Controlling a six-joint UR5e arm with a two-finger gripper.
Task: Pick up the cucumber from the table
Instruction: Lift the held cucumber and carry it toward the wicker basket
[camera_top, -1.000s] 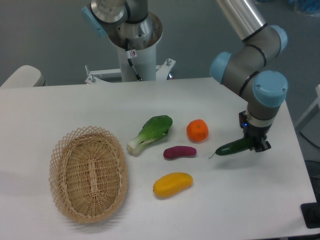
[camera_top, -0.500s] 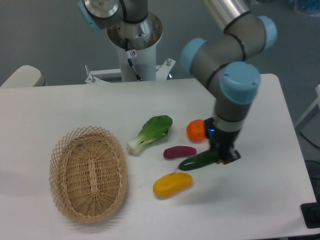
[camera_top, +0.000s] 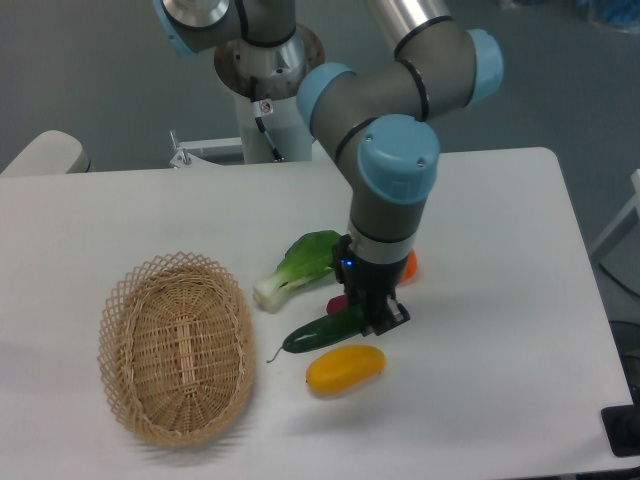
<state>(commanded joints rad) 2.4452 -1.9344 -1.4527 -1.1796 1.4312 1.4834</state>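
Observation:
The dark green cucumber (camera_top: 318, 334) hangs above the white table (camera_top: 500, 400), nearly level, with its thin stem tip pointing left toward the basket. My gripper (camera_top: 372, 316) is shut on the cucumber's right end. It sits just above the yellow fruit and in front of the purple vegetable, most of which the gripper hides.
A wicker basket (camera_top: 176, 346) stands at the left front. A bok choy (camera_top: 298, 266) lies left of the arm. A yellow mango-like fruit (camera_top: 345, 369) lies below the cucumber. An orange fruit (camera_top: 408, 264) peeks out behind the wrist.
The arm has carried the cucumber leftward, from the table's right side, past the orange fruit, to above the yellow fruit near the basket.

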